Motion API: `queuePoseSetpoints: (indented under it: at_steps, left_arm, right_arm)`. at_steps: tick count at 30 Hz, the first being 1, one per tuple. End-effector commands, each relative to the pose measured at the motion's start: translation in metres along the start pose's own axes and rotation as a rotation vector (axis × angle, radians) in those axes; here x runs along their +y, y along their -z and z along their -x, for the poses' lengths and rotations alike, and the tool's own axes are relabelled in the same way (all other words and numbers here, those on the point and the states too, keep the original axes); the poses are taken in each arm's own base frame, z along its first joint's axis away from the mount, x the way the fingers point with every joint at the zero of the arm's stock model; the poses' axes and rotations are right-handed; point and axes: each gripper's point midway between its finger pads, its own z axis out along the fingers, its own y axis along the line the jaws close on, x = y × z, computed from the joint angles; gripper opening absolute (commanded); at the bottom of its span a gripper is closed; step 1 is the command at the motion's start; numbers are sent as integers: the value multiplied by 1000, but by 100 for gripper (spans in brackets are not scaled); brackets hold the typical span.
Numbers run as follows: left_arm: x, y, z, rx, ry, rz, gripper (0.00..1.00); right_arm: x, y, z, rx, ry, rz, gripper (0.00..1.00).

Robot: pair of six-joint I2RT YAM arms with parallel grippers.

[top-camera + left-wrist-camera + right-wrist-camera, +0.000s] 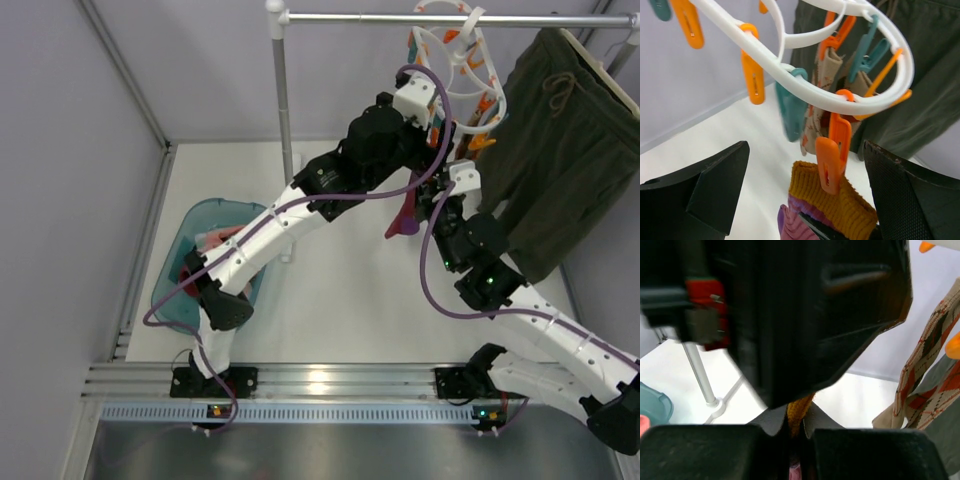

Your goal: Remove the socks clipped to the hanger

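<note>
Left hand (806,167): fingers wide apart, flanking orange pin (832,150) | hanger (767,55): white oval ring, orange and teal pins, hung on rail (380,17) | argyle sock (815,115): pinned, dangling | mustard-cuffed magenta sock (840,200): held by the orange pin below the ring | right hand (799,432): clamped on its mustard cuff.

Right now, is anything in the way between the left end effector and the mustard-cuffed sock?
Nothing visible. The mustard-cuffed sock hangs inside the open left end effector, held up by an orange clothespin on the hanger. The right end effector pinches its cuff from below.
</note>
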Motion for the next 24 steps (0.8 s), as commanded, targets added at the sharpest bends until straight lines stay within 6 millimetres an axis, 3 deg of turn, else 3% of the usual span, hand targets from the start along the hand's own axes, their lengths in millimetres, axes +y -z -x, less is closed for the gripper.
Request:
queuePoseSetpoints:
  at_steps: [1, 3, 11, 14, 15, 18, 22, 24]
  left_arm:
    - [18, -2, 13, -48, -74, 121, 96]
    - [28, -1, 14, -55, -87, 195, 93]
    - [21, -13, 17, -76, -146, 203, 68]
    - [16, -17, 19, -85, -142, 179, 44]
    - [16, -17, 21, -91, -141, 179, 31]
    - [17, -19, 18, -85, -143, 182, 11]
    - [18, -18, 19, -86, -128, 178, 0]
    - [20, -15, 24, -96, -93, 173, 0]
  right_arm:
    - [13, -4, 27, -99, -18, 38, 0]
    - [15, -5, 25, -91, -13, 47, 0]
    - [31, -15, 10, -58, 8, 94, 0]
    - [32, -16, 6, -51, 13, 97, 0]
    - [32, -17, 5, -48, 14, 97, 0]
    - [31, -14, 6, -55, 8, 96, 0]
    - [29, -2, 4, -73, -5, 114, 0]
    - [34, 9, 0, -80, -10, 170, 0]
